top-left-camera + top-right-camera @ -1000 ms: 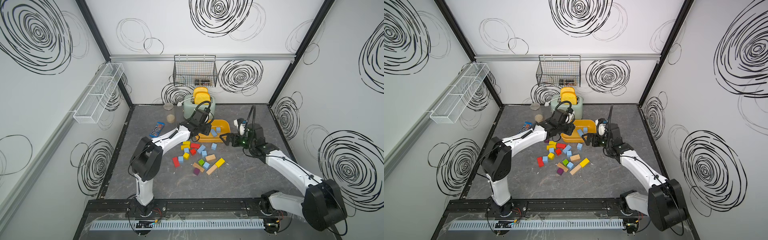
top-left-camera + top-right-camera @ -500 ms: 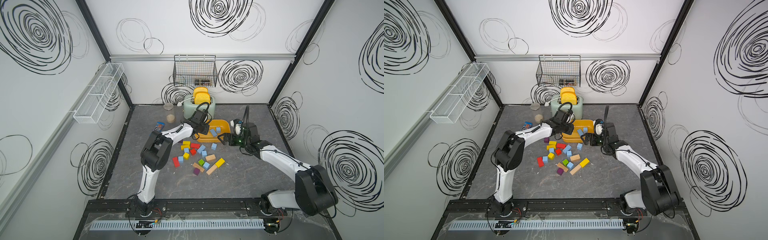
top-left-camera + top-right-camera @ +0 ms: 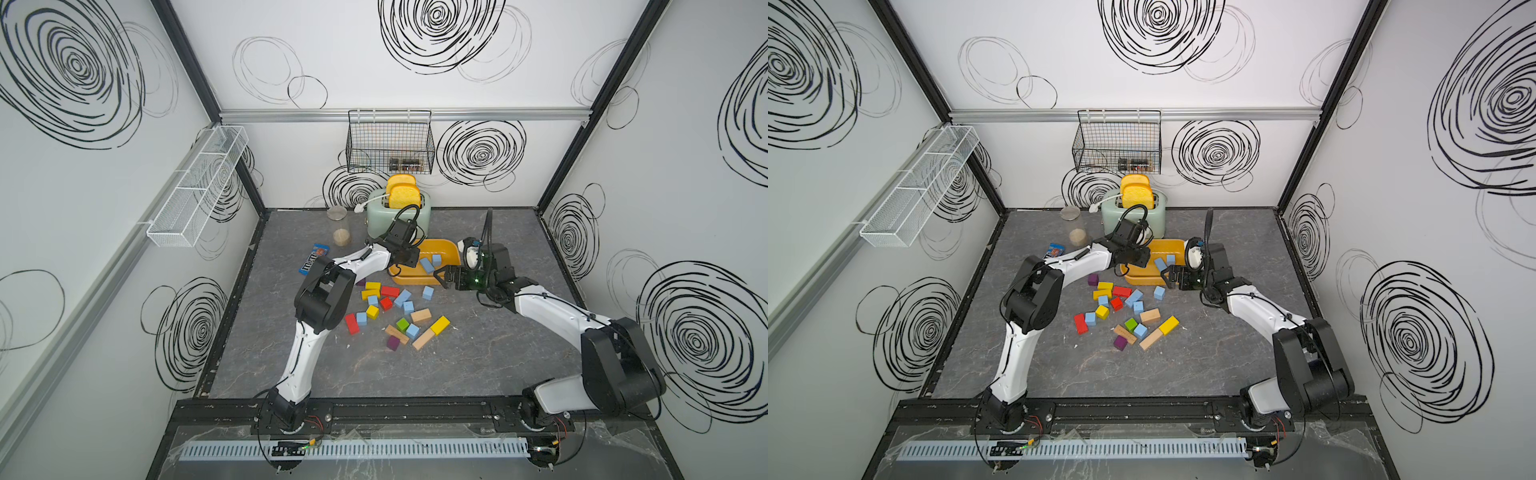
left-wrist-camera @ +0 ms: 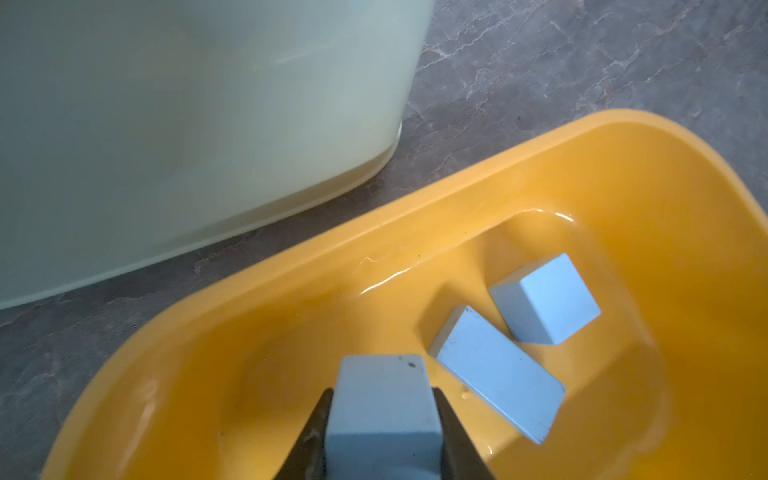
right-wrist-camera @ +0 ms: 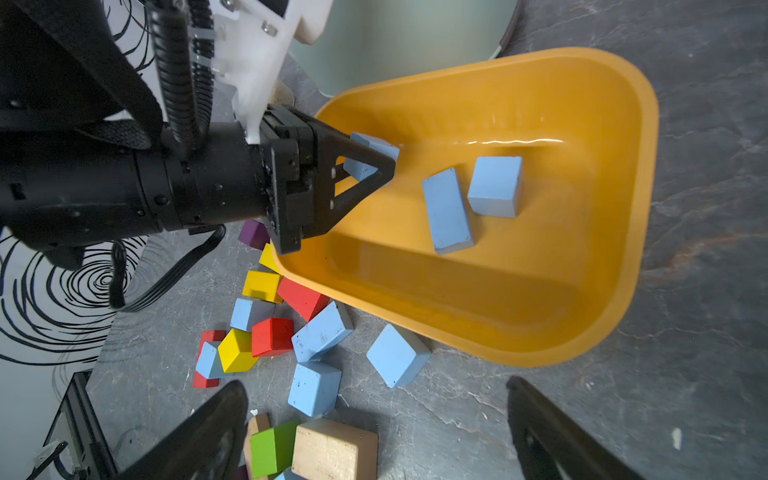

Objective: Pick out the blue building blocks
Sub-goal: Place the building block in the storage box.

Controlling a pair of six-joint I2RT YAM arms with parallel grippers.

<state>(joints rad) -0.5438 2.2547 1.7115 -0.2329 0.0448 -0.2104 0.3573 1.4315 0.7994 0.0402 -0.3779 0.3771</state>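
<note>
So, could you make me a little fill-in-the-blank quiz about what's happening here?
The left gripper is shut on a ____ block above the yellow tub. Inside the tub lie ____ more blue blocks. The right gripper has its jaws wide ____.
Missing words: blue; two; open.

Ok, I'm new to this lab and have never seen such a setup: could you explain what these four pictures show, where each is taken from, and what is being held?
Two white-and-black robot arms stand at a grey marbled table. Two pictures look down from overhead; the other two come from cameras on the arms' wrists. Loose painted and plain wooden blocks lie scattered in the middle. Behind them sits a glossy yellow plastic tray holding a light-blue oblong brick and a light-blue cube. The left tool is shut on another light-blue block above the tray. The right tool is open, empty, near the tray's front edge.
</note>
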